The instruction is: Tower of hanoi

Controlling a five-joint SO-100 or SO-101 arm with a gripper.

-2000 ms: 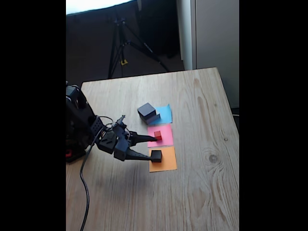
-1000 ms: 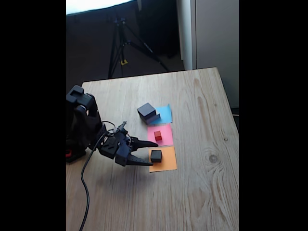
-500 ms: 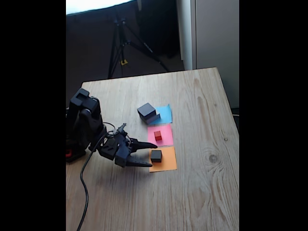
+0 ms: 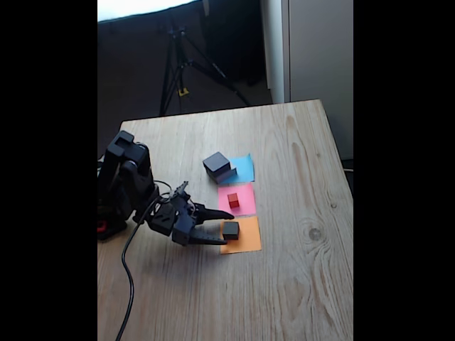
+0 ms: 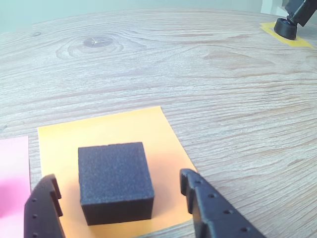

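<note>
Plenty of bare wooden table (image 4: pixel 298 234) to the right of the paper squares in the fixed view, but the small black cube (image 5: pixel 115 181) sits right between the spread fingers (image 5: pixel 208 208) with slim gaps either side, and the tiny red cube (image 4: pixel 233 199) stands just beyond.

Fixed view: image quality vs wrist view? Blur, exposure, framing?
Fixed view: soft and grainy, black bars on both sides, blown-out bright patch at top left. Wrist view: sharp, evenly lit; small black cube crisp on the orange paper square, between the open end effector fingers.
</note>
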